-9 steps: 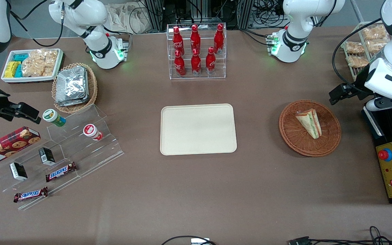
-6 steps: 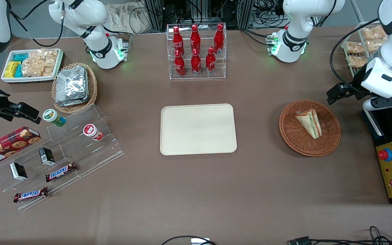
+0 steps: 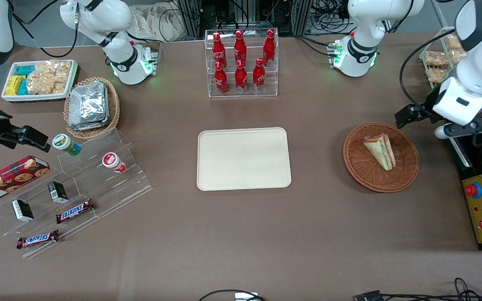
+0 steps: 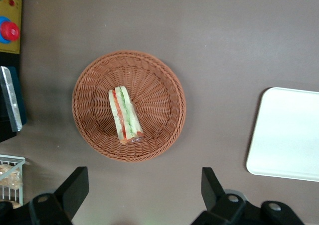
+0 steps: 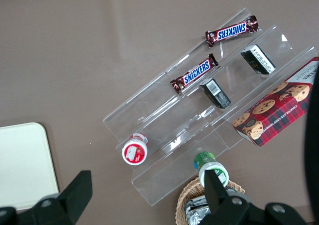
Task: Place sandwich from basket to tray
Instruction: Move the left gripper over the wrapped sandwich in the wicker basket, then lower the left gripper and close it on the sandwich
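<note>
The sandwich (image 3: pixel 380 151), a pale wedge with green and red filling on its edge, lies in the round reddish-brown basket (image 3: pixel 404 173) toward the working arm's end of the table. In the left wrist view the sandwich (image 4: pixel 125 115) rests near the middle of the basket (image 4: pixel 159 93). My left gripper (image 4: pixel 144 177) is open with nothing between its dark fingers (image 4: pixel 75 185). It hangs above the table beside the basket's rim. In the front view the gripper (image 3: pixel 450 125) is beside the basket, a little farther from the camera. The cream tray (image 3: pixel 244 159) lies bare at mid-table, with two corners of the tray (image 4: pixel 286 135) in the wrist view.
A clear rack of red bottles (image 3: pixel 241 62) stands farther from the camera than the tray. A control box with a red button (image 3: pixel 481 209) sits at the working arm's table edge beside the basket. A wire rack of snack packets (image 3: pixel 439 62) stands near it.
The left arm has moved toward the basket. Sandwich, basket and tray have not moved.
</note>
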{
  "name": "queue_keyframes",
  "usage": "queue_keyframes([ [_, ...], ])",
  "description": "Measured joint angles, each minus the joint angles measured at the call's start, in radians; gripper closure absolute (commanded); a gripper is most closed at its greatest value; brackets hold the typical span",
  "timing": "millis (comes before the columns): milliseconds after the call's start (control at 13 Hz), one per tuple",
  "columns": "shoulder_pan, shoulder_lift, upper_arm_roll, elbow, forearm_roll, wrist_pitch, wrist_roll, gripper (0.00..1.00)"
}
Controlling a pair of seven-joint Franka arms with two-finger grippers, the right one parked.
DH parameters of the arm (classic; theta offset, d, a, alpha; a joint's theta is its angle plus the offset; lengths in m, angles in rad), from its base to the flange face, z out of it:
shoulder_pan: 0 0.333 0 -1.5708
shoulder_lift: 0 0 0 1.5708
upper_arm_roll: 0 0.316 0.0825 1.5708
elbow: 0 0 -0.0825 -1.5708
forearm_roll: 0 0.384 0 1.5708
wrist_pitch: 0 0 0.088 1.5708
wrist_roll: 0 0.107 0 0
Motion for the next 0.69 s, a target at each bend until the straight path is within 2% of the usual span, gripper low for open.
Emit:
queue_keyframes([
  [385, 0.006, -0.034, 0.043, -0.345, 0.000, 0.313, -0.031, 0.00],
  [692, 0.009, 0.005, 0.094, -0.515, 0.000, 0.529, -0.039, 0.00],
])
